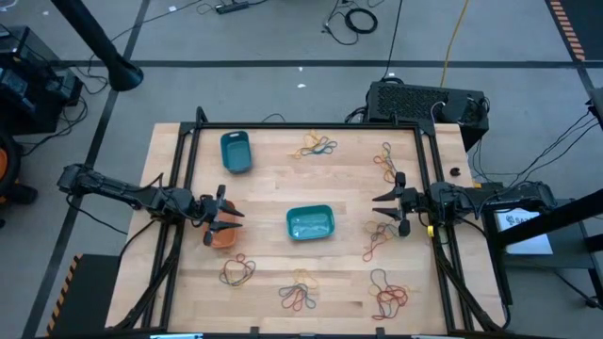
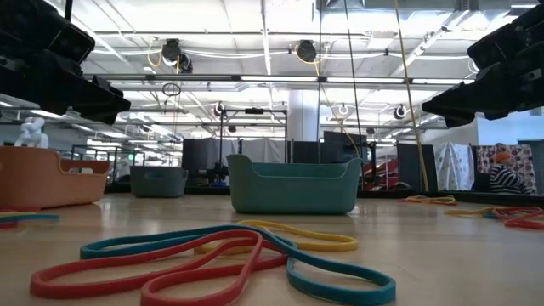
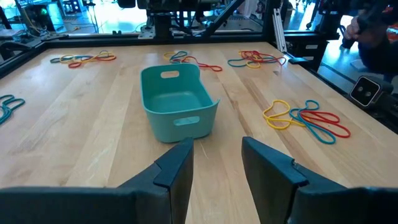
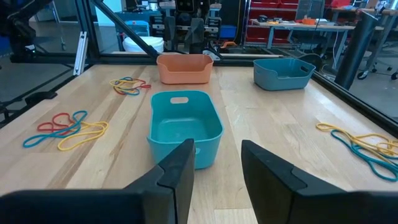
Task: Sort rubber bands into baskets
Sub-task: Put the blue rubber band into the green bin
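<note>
A teal basket [image 1: 310, 222] stands at the table's middle, a darker blue basket [image 1: 236, 152] at the far left, and an orange basket [image 1: 221, 237] at the left. My left gripper [image 1: 234, 213] hovers open over the orange basket and points at the teal basket [image 3: 177, 102]. My right gripper [image 1: 379, 211] hovers open at the right, facing the teal basket [image 4: 185, 127]. Both are empty. Rubber bands lie flat in loose piles: far middle [image 1: 317, 146], far right [image 1: 386, 160], right [image 1: 380, 240] and along the near edge [image 1: 299, 295].
More rubber bands lie near left [image 1: 237, 271] and near right [image 1: 389, 297]. A black frame [image 1: 188, 141] runs along the table's left, far and right sides. A black box [image 1: 424, 102] sits beyond the far right corner. Bare wood lies between the baskets.
</note>
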Robot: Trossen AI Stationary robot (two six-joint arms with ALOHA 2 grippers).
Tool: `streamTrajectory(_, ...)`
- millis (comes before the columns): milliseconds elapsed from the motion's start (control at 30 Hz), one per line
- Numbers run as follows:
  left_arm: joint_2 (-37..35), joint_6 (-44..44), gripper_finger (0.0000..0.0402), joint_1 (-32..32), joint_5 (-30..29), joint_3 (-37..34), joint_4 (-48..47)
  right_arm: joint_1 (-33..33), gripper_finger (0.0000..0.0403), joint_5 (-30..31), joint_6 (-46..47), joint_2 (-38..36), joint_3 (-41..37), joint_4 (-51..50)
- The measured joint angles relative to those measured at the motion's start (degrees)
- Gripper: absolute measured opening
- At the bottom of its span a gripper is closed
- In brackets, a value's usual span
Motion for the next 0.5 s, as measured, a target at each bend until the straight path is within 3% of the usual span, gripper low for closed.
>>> streamTrajectory(367, 0.0, 0.0, 0.0144, 0.0, 0.0, 0.0, 0.0, 0.0, 0.0125, 0.1, 5.7, 0.0, 0.0, 2.6)
streamTrajectory(500, 0.0, 0.0, 0.0144, 0.0, -2.0, 0.0, 0.5, 0.0, 0.0125, 6.6, 6.3, 0.1, 0.0, 10.4)
